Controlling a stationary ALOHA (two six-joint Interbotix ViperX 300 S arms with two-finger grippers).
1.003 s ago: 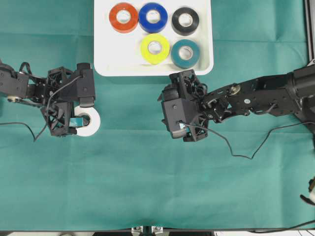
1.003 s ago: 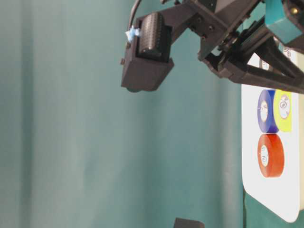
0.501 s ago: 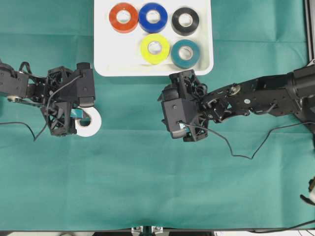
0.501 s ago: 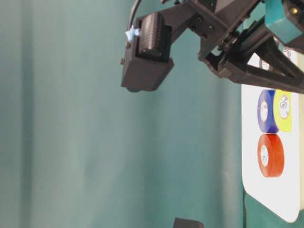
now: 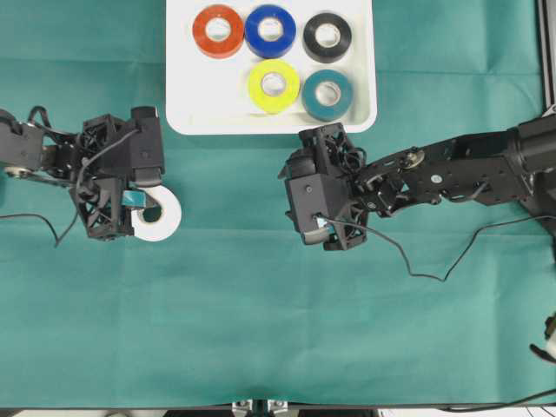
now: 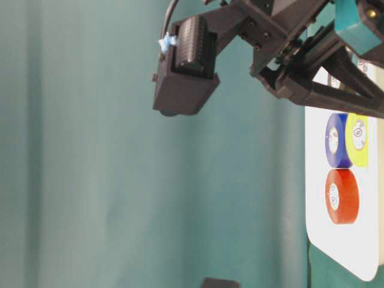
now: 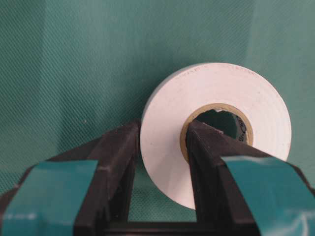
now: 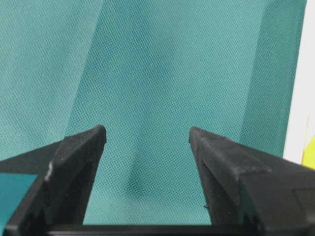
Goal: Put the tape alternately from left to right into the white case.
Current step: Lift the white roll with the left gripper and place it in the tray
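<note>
White tape roll (image 5: pixel 159 219) sat pinched through its rim by the left gripper (image 7: pixel 160 147), left of the white case (image 5: pixel 195 95). Right gripper (image 8: pixel 147 142) hung spread wide, holding nothing.

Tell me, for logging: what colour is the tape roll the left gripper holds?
White, clearest in the left wrist view.

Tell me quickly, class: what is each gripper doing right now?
Left gripper: shut on the white tape roll, one of its fingers through the core.
Right gripper: open, holding nothing, over the green cloth.
</note>
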